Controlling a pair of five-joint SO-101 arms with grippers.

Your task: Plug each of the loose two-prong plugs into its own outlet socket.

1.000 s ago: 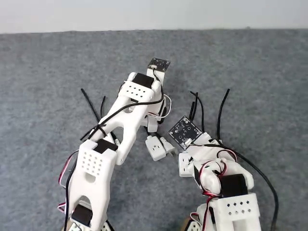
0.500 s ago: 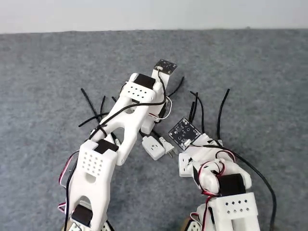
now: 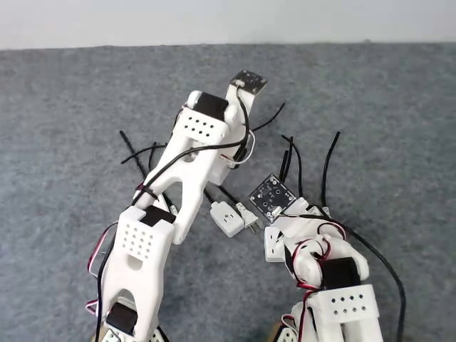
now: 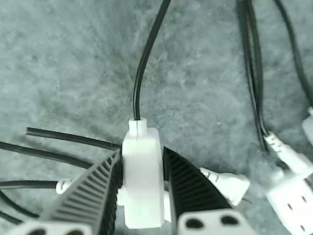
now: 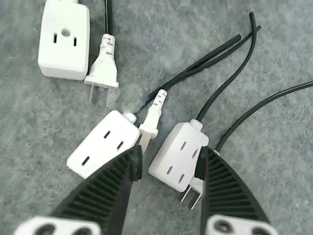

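Nearest me, my right gripper (image 5: 169, 152) stands spread open astride the straddled socket (image 5: 178, 156), with a second socket (image 5: 102, 144) just beside it and a loose plug (image 5: 105, 63) beyond. Farther from the straddled socket, my left gripper (image 4: 142, 154) is clenched on a held socket (image 4: 142, 181); I judge lifting is in hand, next calling for a carry away to the left. Black cords (image 3: 289, 162) crowd the straddled socket's far side; the grey mat (image 3: 399, 107) past them lies open.

Smooth white plastic sockets (image 5: 180, 155), fuzzy grey carpet (image 3: 64, 107)
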